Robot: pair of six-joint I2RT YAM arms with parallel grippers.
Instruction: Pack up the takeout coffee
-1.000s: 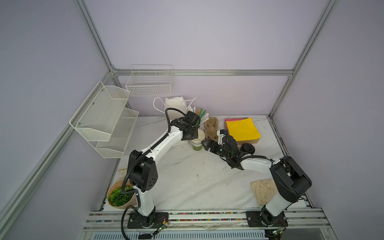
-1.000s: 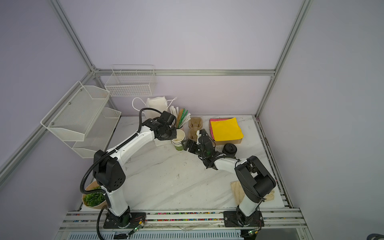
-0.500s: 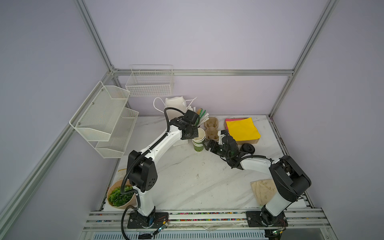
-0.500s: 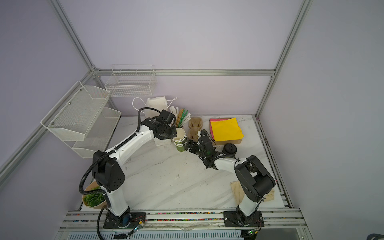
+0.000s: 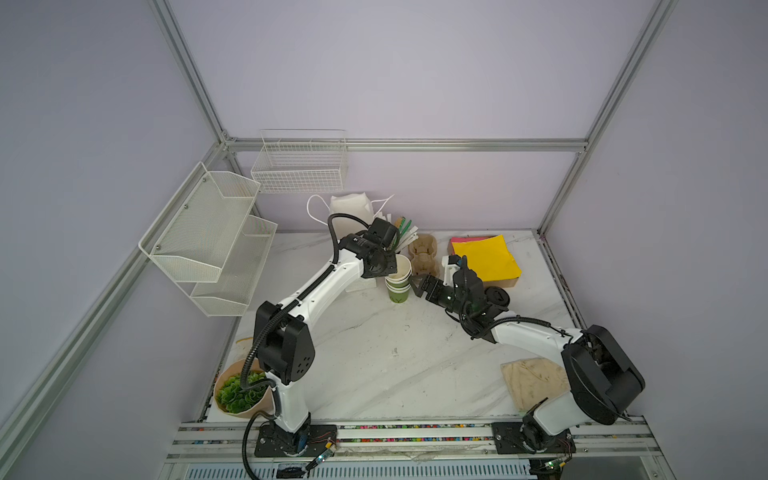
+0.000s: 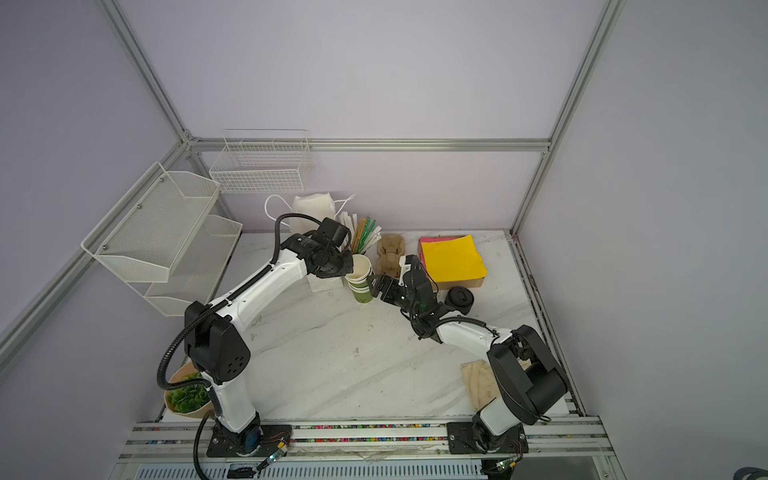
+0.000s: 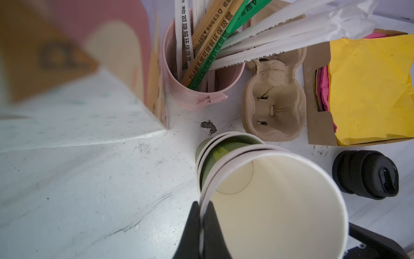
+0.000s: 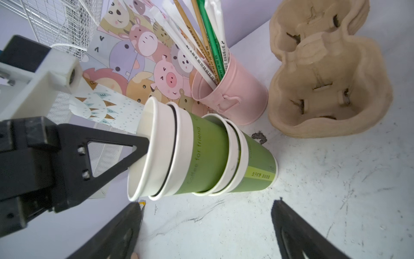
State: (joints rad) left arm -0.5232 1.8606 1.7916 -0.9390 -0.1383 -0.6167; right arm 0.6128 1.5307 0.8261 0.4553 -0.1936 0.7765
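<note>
table: marble top, all the coffee gear bunched at the back
stack: green cups nested, standing on the table beside the pink straw pot
right gripper: jaws wide apart, holding nothing, up by the upper part of the stack; near it, no contact that shows
left gripper: pinched tight on the cup's rim, one finger inside the wall, one outside
cup: top one of the stack, cream inside, no lid yet, not free of the others. Pretty sure the step in hand is peeling this one off, so the packing has barely begun
second cup: right under it and showing a lot of green wall, so it may well come along as a pair
lids: black, on the table near the stack, not touching it
next, probably: the right gripper closes round the lower cups to pin them down while the left draws the cup straight out along the stack, no twisting sideways
</note>
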